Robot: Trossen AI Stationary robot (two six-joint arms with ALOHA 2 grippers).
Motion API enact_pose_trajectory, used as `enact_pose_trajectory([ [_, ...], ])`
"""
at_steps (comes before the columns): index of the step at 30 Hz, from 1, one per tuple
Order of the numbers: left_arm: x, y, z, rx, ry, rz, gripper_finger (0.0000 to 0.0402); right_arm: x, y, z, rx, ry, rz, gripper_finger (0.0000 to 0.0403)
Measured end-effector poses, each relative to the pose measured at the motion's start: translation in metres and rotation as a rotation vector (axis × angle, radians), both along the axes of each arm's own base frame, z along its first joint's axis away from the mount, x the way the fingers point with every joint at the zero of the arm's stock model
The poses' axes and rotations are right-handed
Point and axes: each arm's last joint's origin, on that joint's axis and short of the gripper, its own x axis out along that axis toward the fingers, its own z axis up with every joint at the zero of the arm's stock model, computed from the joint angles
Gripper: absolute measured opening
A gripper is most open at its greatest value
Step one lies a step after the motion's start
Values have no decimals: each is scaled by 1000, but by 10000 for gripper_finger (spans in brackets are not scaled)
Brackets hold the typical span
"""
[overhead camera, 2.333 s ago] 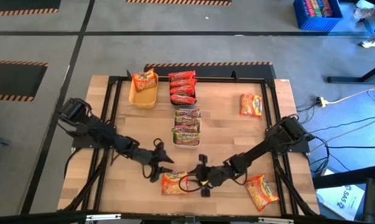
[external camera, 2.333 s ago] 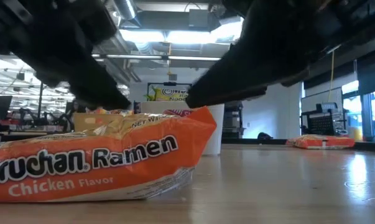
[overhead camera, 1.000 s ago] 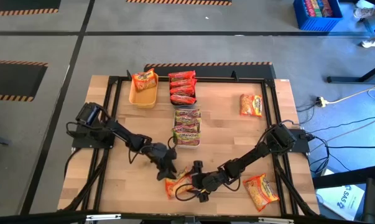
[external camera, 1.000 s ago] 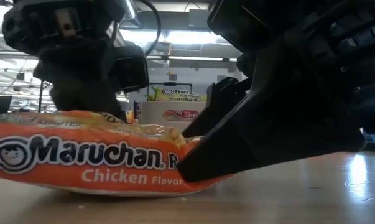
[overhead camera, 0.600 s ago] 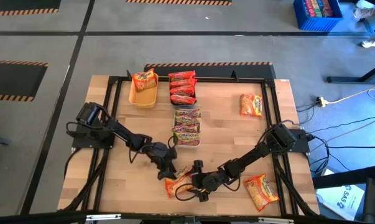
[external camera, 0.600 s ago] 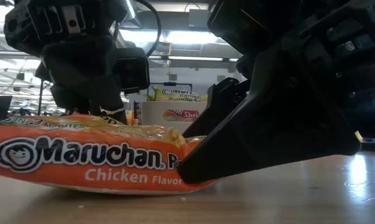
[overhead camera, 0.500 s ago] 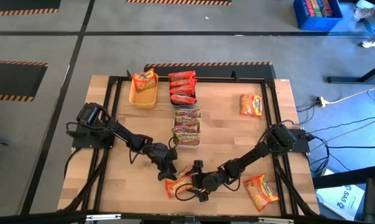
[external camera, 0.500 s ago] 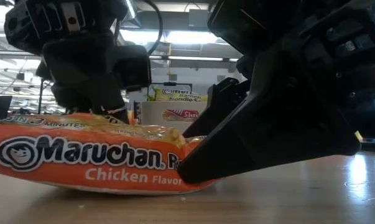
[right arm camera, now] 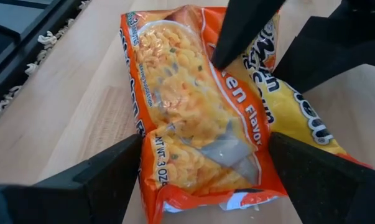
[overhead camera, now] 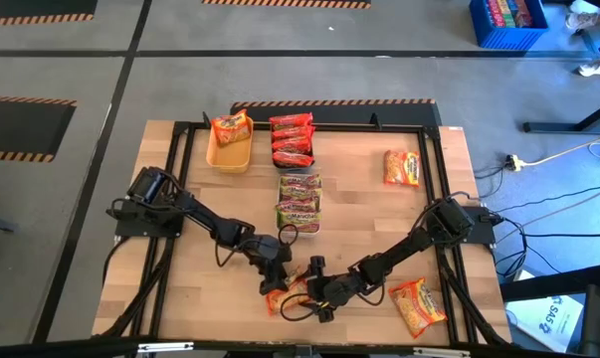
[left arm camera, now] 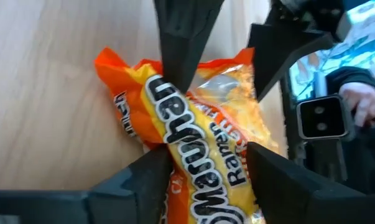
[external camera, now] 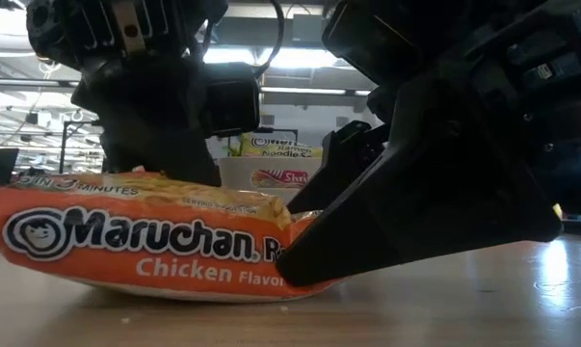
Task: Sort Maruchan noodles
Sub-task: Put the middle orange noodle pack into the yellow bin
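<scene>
An orange Maruchan noodle packet point(overhead camera: 283, 298) lies flat on the table near its front edge, with both grippers at it. My left gripper point(overhead camera: 275, 281) comes from the far left and is closing on the packet's far-left end point(left arm camera: 199, 143). My right gripper point(overhead camera: 312, 290) comes from the right and stands open. Its fingers point(right arm camera: 100, 180) flank the packet's near-right end point(right arm camera: 193, 112). In the low view the packet point(external camera: 145, 241) lies between the left gripper point(external camera: 165, 125) and a right finger point(external camera: 406, 222). My left gripper is closing on the packet across its width between its two fingers point(left arm camera: 147, 180), at the end away from the right gripper. The fingers slant down from the far left. The packet's middle point(left arm camera: 203, 174) bulges up between them, and its underside stays on the table. My right gripper has the packet's two long edges point(right arm camera: 143, 162) reaching the inner sides of its fingers, which slant down from the right. I cannot tell whether they press on it.
At the back stand a yellow tray point(overhead camera: 230, 154) holding an orange packet, a stack of red packets point(overhead camera: 292, 139) and a tray of green-pink packets point(overhead camera: 300, 204). Loose orange packets lie at the right point(overhead camera: 402, 167) and near right point(overhead camera: 419, 305). Black frame rails point(overhead camera: 180, 179) border the table.
My left gripper has gone toward the table's near right, further over the orange packet's end. The packet stays on the table.
</scene>
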Motion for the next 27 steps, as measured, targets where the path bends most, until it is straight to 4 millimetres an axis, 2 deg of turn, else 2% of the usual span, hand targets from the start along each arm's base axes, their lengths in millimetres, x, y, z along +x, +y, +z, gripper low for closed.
enact_pose_trajectory([
  [10, -1, -1, -1, 54, -26, -36, 103, 1, 0, 2, 8, -20, -6, 351],
  [19, -3, -6, 0, 83, -56, -67, 14, -4, 1, 22, 6, -18, 1, 351],
  [27, -3, -8, 0, 134, -91, -86, 6, -20, 8, 45, -68, -12, -34, 351],
])
